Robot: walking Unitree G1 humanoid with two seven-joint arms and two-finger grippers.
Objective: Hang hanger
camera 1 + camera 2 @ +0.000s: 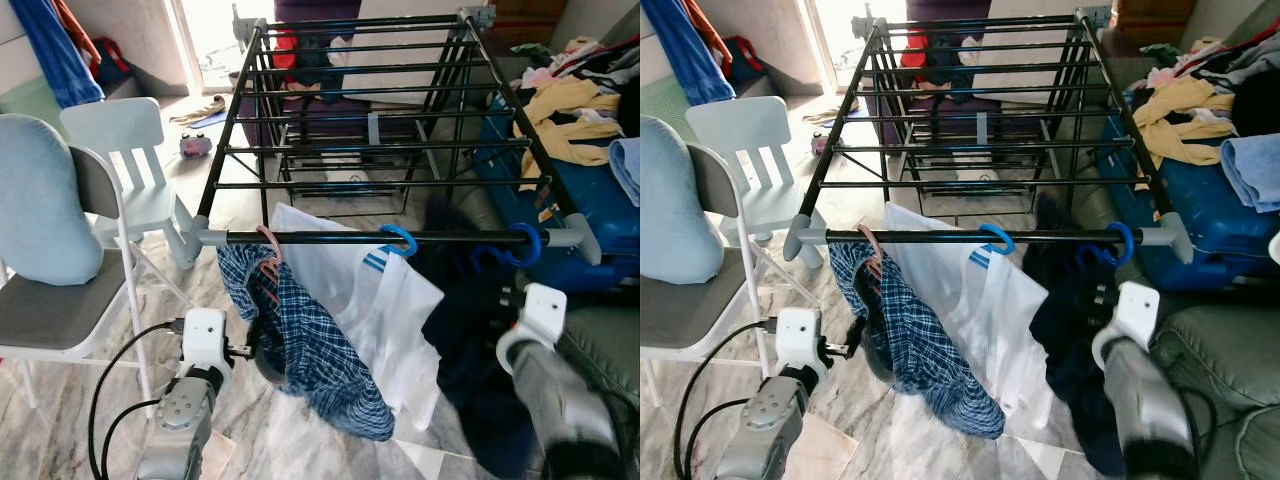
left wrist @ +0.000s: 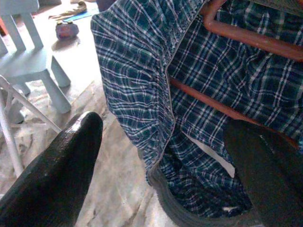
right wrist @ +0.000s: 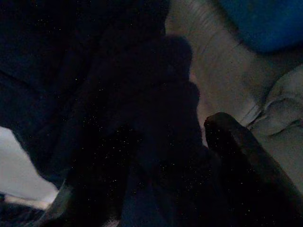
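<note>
Marble floor [image 1: 260, 440] spread under a black drying rack [image 1: 370, 120], with a white chair [image 1: 125, 165] and a folding chair [image 1: 60, 300] to the left and a blue suitcase [image 1: 590, 215] heaped with clothes to the right. On the rack's front bar hung a pink hanger [image 1: 268, 252] carrying a plaid shirt [image 1: 300, 340], beside a white shirt [image 1: 385, 320] and a dark garment [image 1: 470, 370] on blue hooks. Left gripper [image 2: 163, 156] reached low toward the plaid shirt — fingers [image 2: 57, 175] spread apart, gripping nothing. Right gripper [image 3: 208, 156] was raised against the dark garment — too dim to judge its fingers.
</note>
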